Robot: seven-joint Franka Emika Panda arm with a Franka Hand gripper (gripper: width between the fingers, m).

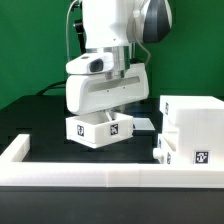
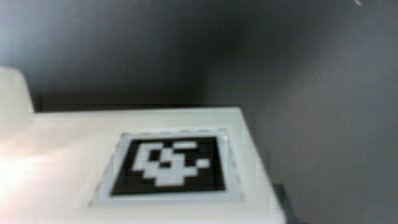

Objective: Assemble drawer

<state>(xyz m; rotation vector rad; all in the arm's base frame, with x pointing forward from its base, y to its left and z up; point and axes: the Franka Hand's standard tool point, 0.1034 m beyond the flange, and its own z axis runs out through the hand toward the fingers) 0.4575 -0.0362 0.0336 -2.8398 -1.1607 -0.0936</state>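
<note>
A small white box tray of the drawer, with tags on its sides, sits left of centre in the exterior view. My gripper is straight down on top of it, with the fingertips hidden at the tray's upper edge. The wrist view shows at its lower left the tray's white face and its black-and-white tag, very close; no fingers show there. The large hollow casing stands at the exterior view's right. A second small tray sits against its front.
A low white border wall runs along the front and turns back at the exterior view's left. The table is black. A thin white flat piece lies between the tray and the casing.
</note>
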